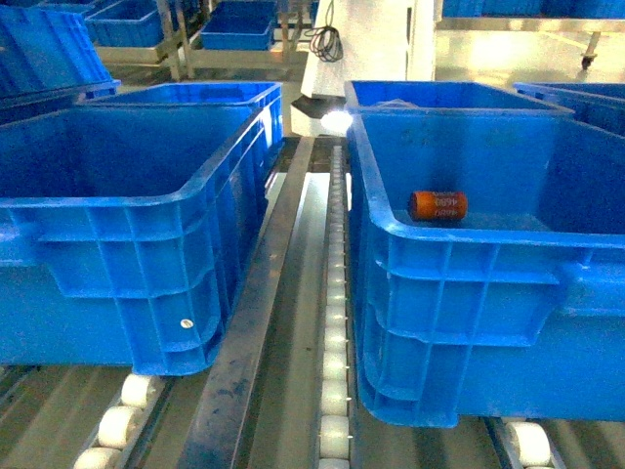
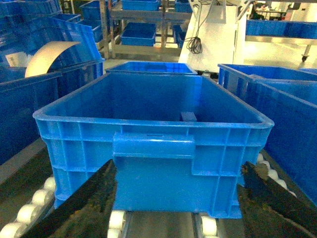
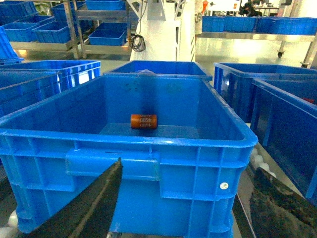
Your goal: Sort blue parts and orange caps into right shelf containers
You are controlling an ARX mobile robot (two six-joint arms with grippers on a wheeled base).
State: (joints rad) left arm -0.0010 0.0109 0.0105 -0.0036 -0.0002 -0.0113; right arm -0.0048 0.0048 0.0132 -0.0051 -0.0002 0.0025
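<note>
Two large blue crates stand side by side on a roller shelf. The right crate (image 1: 469, 322) holds one orange cap (image 1: 437, 205) lying on its side on the floor; the right wrist view shows that cap (image 3: 143, 121) too. In the left crate (image 1: 117, 283) the left wrist view shows a small blue part (image 2: 188, 117) near the far wall. My left gripper (image 2: 178, 168) is open in front of the left crate's near wall, nothing between its fingers. Likewise, my right gripper (image 3: 188, 168) is open before the right crate (image 3: 198, 168), empty. Neither gripper shows in the head view.
White rollers (image 1: 335, 391) and a metal rail (image 1: 254, 342) run between the crates. More blue crates stand behind (image 1: 210, 93) and to the far right (image 3: 287, 124). Racks with blue bins (image 2: 138, 29) and a white post (image 2: 213, 34) stand at the back.
</note>
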